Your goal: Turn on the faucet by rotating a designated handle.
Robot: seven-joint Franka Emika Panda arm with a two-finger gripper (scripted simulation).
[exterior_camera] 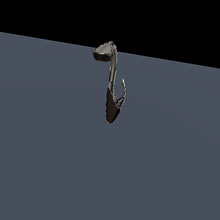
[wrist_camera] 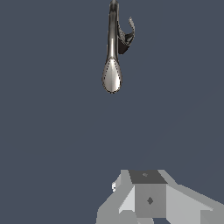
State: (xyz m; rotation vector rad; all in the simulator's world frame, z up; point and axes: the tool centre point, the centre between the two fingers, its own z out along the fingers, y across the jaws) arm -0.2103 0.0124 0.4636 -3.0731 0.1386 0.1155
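- On the flat slate-grey floor (exterior_camera: pixel 32 160), near the middle of the exterior view, stands the faucet (exterior_camera: pixel 110 107), alone and well apart from everything else.
- Faucet build: a tapered black base narrowing downward in the exterior view, a slim curved bronze-grey neck rising from it, and a wider flattened head (exterior_camera: pixel 103 51) bent toward the exterior view's left.
- Head position: it reaches the line where the grey floor meets the black background (exterior_camera: pixel 197 25).
- The handle (exterior_camera: pixel 122 91) is a thin, hooked silvery lever springing from the top of the base on the exterior view's right side of the neck; its tip curls up beside the neck without touching it.
- From the wrist view, the faucet (wrist_camera: pixel 112 74) is seen from above, its pale spoon-shaped head nearest the camera, with the handle (wrist_camera: pixel 130 29) curling off to one side of the neck.
- The gripper (wrist_camera: pixel 148 199) shows only as grey and white housing at the edge of the wrist view, well apart from the faucet and touching nothing visible.
- Fingertips are out of frame, so whether the jaws stand apart or together cannot be told.
- Markings: no brand, label or legible writing on any surface; only a small dark diamond mark on the gripper housing.
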